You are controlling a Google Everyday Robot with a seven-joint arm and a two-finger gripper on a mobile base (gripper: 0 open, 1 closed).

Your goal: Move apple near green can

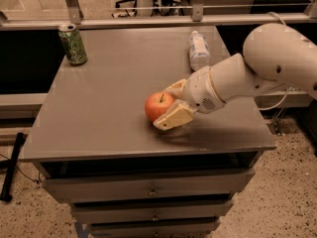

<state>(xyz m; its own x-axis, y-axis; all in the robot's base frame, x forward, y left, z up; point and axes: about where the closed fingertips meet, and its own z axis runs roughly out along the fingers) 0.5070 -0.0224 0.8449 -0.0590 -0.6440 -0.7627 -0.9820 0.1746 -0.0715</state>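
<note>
The red-orange apple (157, 106) sits on the grey table (104, 98), right of its middle and towards the front. My gripper (165, 108) comes in from the right on a white arm and is closing. One pale finger (173, 117) lies along the apple's near right side and the other (176, 88) sits behind its far right side. The green can (73, 44) stands upright at the table's far left corner, well away from the apple.
A clear plastic bottle with a white label (199, 50) lies on its side at the back right of the table. Drawers (148, 190) are below the front edge. A metal rail (148, 20) runs behind the table.
</note>
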